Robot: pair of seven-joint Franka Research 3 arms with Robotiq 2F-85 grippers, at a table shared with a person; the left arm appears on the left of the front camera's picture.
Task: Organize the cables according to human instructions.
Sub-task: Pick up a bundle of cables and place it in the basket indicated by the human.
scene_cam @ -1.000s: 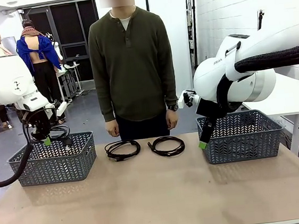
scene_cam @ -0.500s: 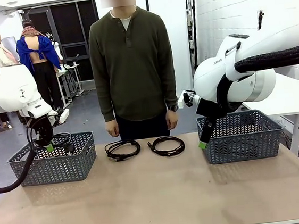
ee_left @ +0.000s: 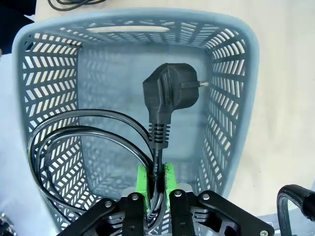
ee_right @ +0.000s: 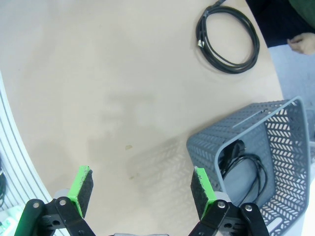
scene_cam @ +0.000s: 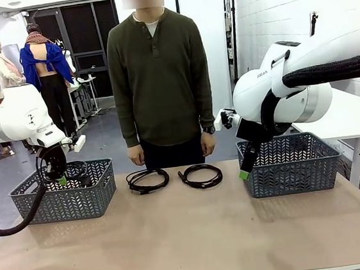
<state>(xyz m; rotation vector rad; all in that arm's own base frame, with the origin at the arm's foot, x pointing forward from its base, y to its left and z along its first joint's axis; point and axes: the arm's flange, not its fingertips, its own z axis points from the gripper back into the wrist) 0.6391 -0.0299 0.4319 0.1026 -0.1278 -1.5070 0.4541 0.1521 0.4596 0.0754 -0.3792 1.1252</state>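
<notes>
My left gripper [scene_cam: 61, 180] hangs over the left grey basket [scene_cam: 65, 202], shut on a black cable [scene_cam: 75, 170] whose coil dangles at the rim. In the left wrist view, the green pads [ee_left: 141, 183] pinch the cord just below its plug [ee_left: 170, 93], and the loops [ee_left: 64, 142] droop into the basket [ee_left: 231, 98]. Two coiled cables [scene_cam: 148, 180] [scene_cam: 201, 176] lie on the table in front of the person. My right gripper [scene_cam: 244, 167] stands open beside the right basket [scene_cam: 293, 165]. In the right wrist view, that basket [ee_right: 290, 147] holds another cable [ee_right: 246, 167].
The person stands at the table's far edge with both hands [scene_cam: 136, 155] hanging down; one hand [ee_right: 302, 43] appears near a coil [ee_right: 228, 42] in the right wrist view. Bare tabletop [scene_cam: 190, 230] spreads between the baskets and the near edge.
My left gripper has moved slightly right and down with the cable, closer over the left basket. The right arm and the person have stayed still.
</notes>
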